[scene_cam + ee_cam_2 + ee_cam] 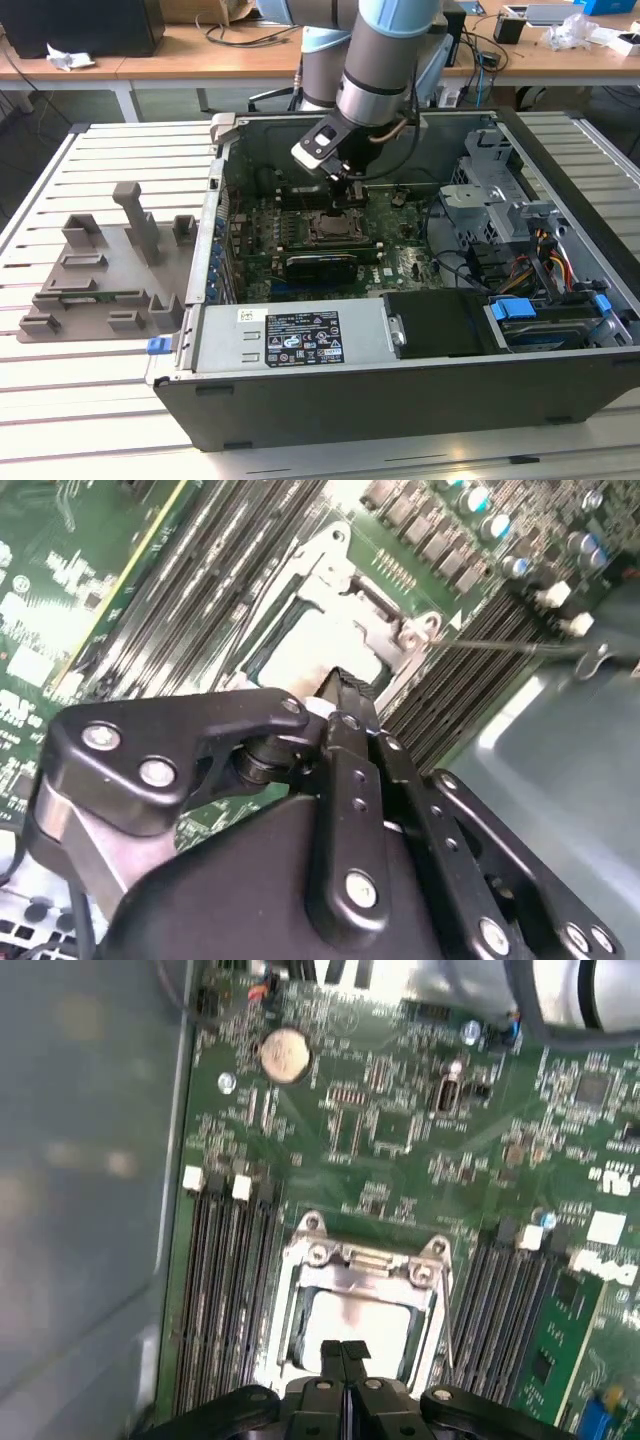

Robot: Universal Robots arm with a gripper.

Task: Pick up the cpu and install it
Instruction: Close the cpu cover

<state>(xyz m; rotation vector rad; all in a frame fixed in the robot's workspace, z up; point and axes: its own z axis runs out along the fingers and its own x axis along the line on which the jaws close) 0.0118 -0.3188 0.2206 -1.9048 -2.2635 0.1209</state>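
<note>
Cpu: one small silvery-white square [365, 1312], lying flat inside the socket frame on the motherboard, in the open computer case.
Hidden part of cpu: in the first wrist view the fingertips cover the middle of its near edge. In the second wrist view [305, 645] the black linkage hides one side of it. From the exterior view I can't make it out under the arm.
Gripper: one black claw [345, 1350], held low over the socket and right above the cpu's edge.
Claw state: its two fingers [331, 1358] are pressed together tip to tip, with nothing that I can see between them. Whether the tips touch the cpu, I can't tell.
Socket frame: one, of bright metal [365, 1253], around the cpu. In the exterior view it sits directly below the gripper [345, 188].
Memory slots: two banks of long dark slots, one on each side of the socket [225, 1290]. They are too blurred to count one by one.
Coin battery: one round silvery disc [284, 1055] on the green board, well apart from the socket.
Computer case: one [400, 400], lying open on the slatted table [80, 400].
Grey tray: one, with raised blocks [95, 270], on the table at the exterior view's left, just beside the case.
Arm: one; its upper part is cut off at the top of the exterior view.
</note>
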